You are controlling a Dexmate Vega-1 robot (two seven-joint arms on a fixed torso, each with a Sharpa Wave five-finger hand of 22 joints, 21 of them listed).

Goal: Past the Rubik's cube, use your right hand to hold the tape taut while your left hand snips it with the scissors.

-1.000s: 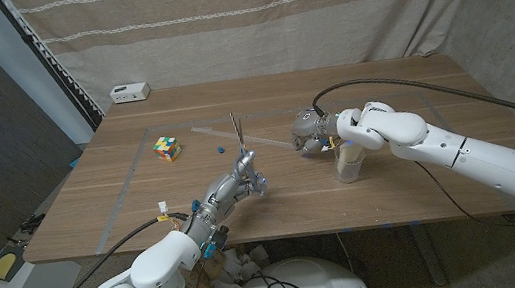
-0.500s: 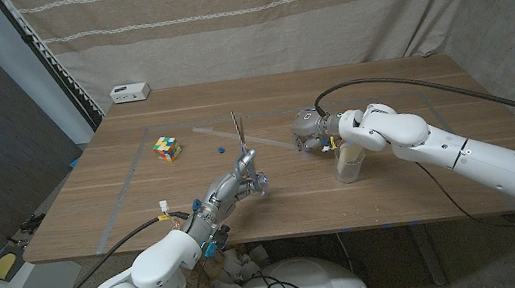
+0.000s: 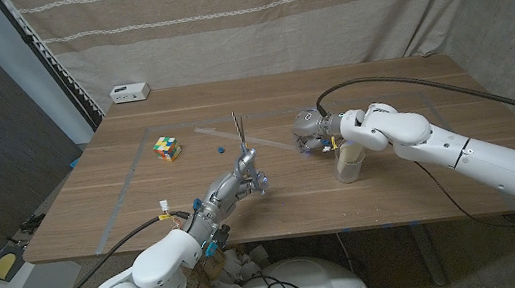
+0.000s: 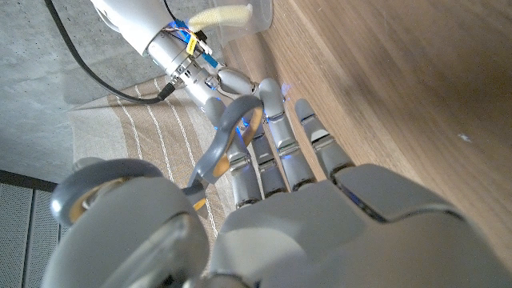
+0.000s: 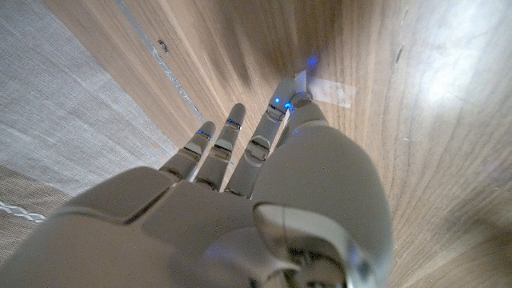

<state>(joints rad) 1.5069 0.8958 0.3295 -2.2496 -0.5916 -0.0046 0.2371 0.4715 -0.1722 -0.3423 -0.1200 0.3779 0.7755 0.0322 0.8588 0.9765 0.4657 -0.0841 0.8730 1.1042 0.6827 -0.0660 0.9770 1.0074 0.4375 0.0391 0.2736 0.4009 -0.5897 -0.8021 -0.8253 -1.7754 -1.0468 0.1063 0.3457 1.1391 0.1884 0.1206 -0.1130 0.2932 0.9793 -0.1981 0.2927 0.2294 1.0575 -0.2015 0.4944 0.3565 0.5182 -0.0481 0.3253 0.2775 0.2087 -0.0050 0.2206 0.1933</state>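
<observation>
At the left of centre in the head view, the Rubik's cube [image 3: 168,148] sits on the wooden surface [image 3: 395,185], with a small blue bit [image 3: 222,150] just to its right. Lower, toward the middle of the frame, the left hand [image 3: 247,177] grips the scissors [image 3: 239,133], whose blades point straight up. In the left wrist view the grey scissor loops [image 4: 232,144] sit among its fingers [image 4: 284,148].

A pale strip of tape [image 3: 276,142] runs across the middle of the frame, from the surface beyond the cube toward the right hand [image 3: 312,134]. In the right wrist view the fingertips [image 5: 290,102] pinch the clear tape end [image 5: 328,90]. A clear plastic cup [image 3: 348,164] stands just below that hand.

Judging by this, the holding step is in hand and the cut is not yet made. The next move is for the right hand to open and draw back from the strip while the scissors stay upright.
</observation>
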